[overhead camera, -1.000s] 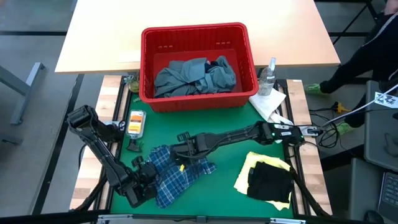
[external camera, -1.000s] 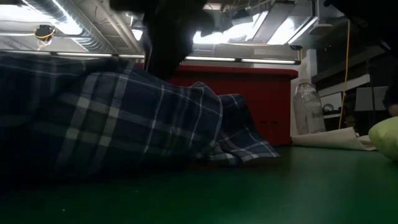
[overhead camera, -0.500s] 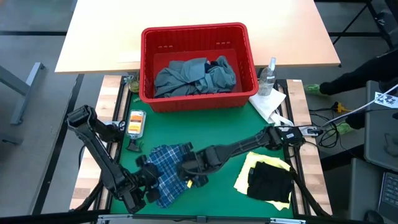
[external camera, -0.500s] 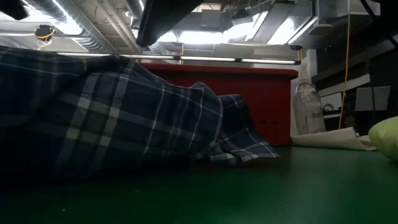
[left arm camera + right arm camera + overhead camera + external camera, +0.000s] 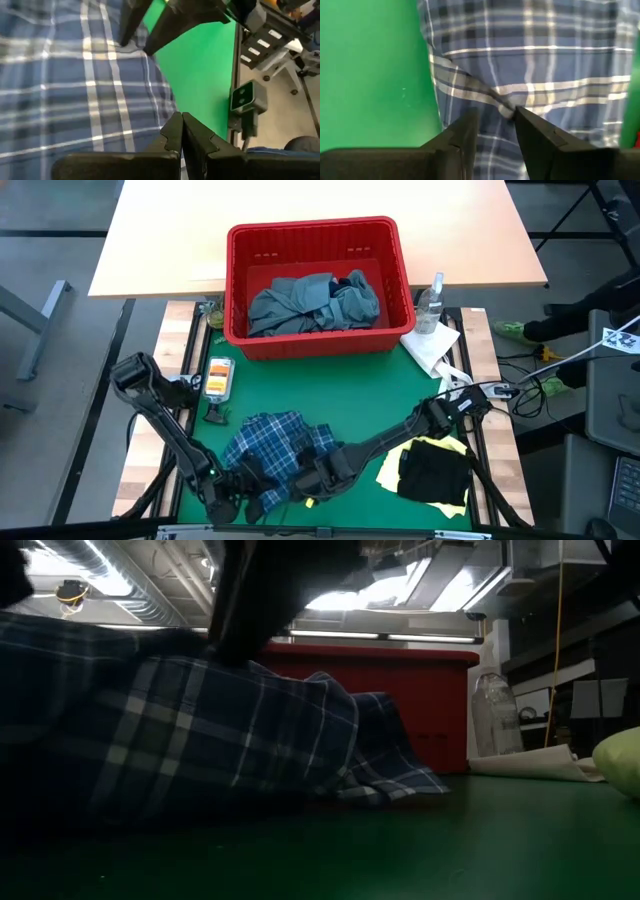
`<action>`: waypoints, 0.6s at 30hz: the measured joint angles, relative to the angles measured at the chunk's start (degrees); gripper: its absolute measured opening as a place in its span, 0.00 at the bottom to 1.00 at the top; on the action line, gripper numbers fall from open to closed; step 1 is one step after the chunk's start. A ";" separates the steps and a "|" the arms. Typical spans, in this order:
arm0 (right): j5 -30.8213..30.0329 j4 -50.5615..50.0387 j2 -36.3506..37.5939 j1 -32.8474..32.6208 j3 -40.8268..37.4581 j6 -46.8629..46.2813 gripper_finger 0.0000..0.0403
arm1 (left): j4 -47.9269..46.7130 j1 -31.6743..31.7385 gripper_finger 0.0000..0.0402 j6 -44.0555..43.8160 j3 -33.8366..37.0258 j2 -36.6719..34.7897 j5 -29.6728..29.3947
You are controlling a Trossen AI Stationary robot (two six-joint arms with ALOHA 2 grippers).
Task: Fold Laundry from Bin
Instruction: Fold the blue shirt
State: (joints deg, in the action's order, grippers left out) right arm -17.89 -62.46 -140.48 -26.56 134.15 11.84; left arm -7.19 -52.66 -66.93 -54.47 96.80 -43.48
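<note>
Jaws pressed fully together, the left gripper (image 5: 181, 131) is sitting at the near edge of the green mat (image 5: 360, 385), at about seven o'clock on the table, its fingers lying over the blue-white plaid shirt (image 5: 272, 448) with no cloth seen caught between them in the left wrist view. The right gripper (image 5: 495, 120), jaws partly apart, is over the same shirt with no fold pinched between its fingers (image 5: 535, 132), at about six o'clock, with the right arm reaching in from four o'clock. The plaid shirt is lying crumpled on the mat between the two grippers and is filling the left half of the low view (image 5: 180, 740). The red bin (image 5: 316, 235) is standing at twelve o'clock, holding a large grey-blue garment (image 5: 305, 302) and a dark one (image 5: 357, 281) tucked at its far right corner. At four to five o'clock a dark navy garment (image 5: 434, 472) is lying on top of a small yellow one (image 5: 400, 445). A clear spray bottle (image 5: 431, 300) and a white paper towel (image 5: 432, 345) are sitting just beside the bin at two o'clock. A small orange and green object (image 5: 217, 377) is resting at nine o'clock on the mat's edge.
</note>
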 joint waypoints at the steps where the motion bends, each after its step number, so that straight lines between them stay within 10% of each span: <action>1: 0.12 -0.23 -0.56 -0.18 0.00 -0.02 0.33 | 1.11 0.00 0.00 0.00 0.61 0.63 0.46; 18: 0.50 -8.16 -3.72 -0.10 0.11 0.37 0.33 | 1.55 -1.41 0.00 -4.62 0.90 7.91 13.92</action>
State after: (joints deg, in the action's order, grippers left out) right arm -17.39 -70.62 -144.20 -26.66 134.26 12.21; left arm -5.65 -54.08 -71.55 -53.57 104.71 -29.56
